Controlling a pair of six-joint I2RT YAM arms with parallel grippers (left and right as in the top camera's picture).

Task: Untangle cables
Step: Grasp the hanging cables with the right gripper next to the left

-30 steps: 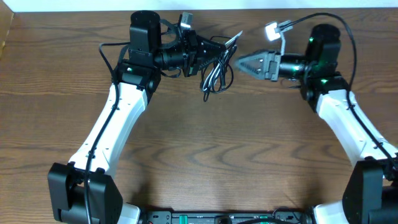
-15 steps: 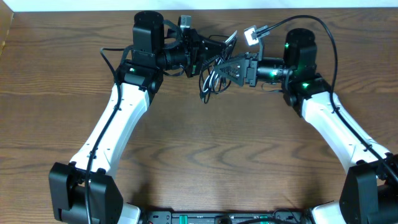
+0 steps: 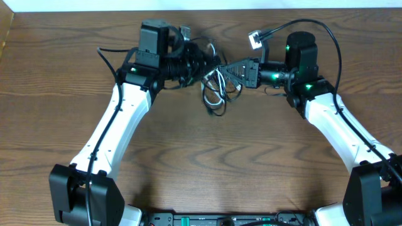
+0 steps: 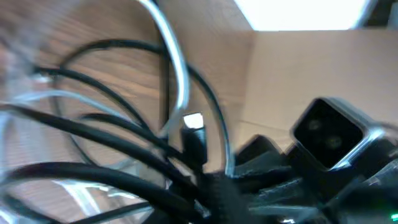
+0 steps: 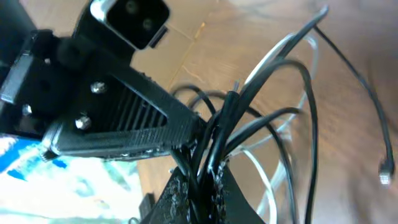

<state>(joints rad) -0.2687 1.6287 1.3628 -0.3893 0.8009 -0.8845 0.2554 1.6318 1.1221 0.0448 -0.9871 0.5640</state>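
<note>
Wooden table [image 3: 207, 166], two white arms reaching in from the near edge and meeting at the far middle

Left arm [image 3: 113, 122], right arm [image 3: 342, 125]

Left gripper [image 3: 200, 63] and right gripper [image 3: 225, 68] tip to tip, just beside each other

Right gripper: jaws narrow, pinched on a bunch of black strands (right wrist view)

Left gripper: one ribbed finger [image 5: 130, 124] runs up to that same bunch; cannot tell how wide it stands, as the left wrist view is blurred and crowded

Cables [image 3: 215, 94]: knotted between the two grippers, loops spreading toward the near side just under them

One pale grey strand [image 4: 177, 59] among the black ones

Small plug [image 4: 194, 134], silver-tipped, close to the left wrist lens
</note>
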